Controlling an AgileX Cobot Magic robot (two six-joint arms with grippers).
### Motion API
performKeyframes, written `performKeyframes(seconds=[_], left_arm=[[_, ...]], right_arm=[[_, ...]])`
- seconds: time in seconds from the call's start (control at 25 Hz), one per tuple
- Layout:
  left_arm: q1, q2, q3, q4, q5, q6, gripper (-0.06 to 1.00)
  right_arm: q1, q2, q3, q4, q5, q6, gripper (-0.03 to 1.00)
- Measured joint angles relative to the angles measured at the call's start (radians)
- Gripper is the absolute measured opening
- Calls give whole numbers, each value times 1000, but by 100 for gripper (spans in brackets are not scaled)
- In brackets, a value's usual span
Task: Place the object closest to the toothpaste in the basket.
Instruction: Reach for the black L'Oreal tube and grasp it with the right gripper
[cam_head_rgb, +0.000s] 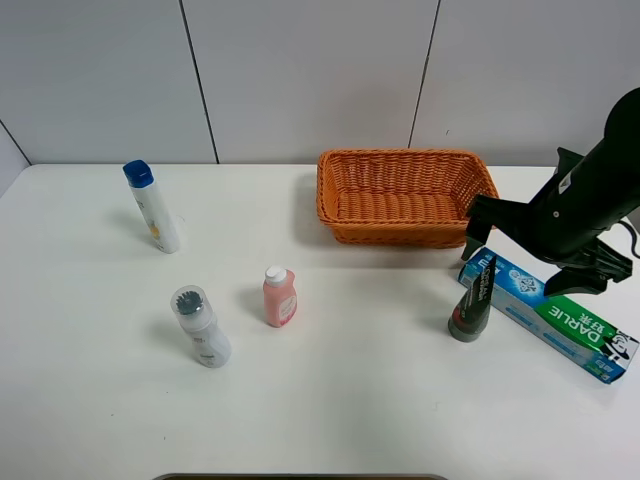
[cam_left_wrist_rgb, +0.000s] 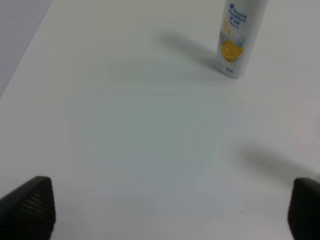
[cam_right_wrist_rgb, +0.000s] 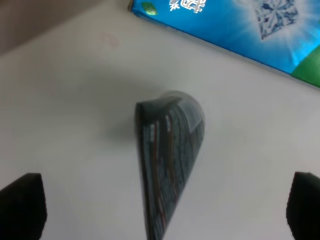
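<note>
A white table (cam_head_rgb: 380, 400) stands against a pale panelled wall, with an orange wicker basket (cam_head_rgb: 400, 154) at the back and a toothpaste box (cam_head_rgb: 560, 318) lying on the right. Just beside the box's near end a dark tube (cam_head_rgb: 473, 300) stands upright on its cap, outside the basket, and the right gripper (cam_right_wrist_rgb: 162, 207) hovers above it, fingers spread wide and holding nothing. The left gripper (cam_left_wrist_rgb: 165, 207) is also spread wide and empty above bare tabletop near a tall white bottle (cam_left_wrist_rgb: 239, 35).
</note>
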Motion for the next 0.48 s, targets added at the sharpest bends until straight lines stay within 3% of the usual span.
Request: performKeyframes(seconds=[0.48], left_arm=[[0, 0, 0, 1, 0, 0, 94]], right_arm=[[37, 166, 0, 6, -72, 0, 99]])
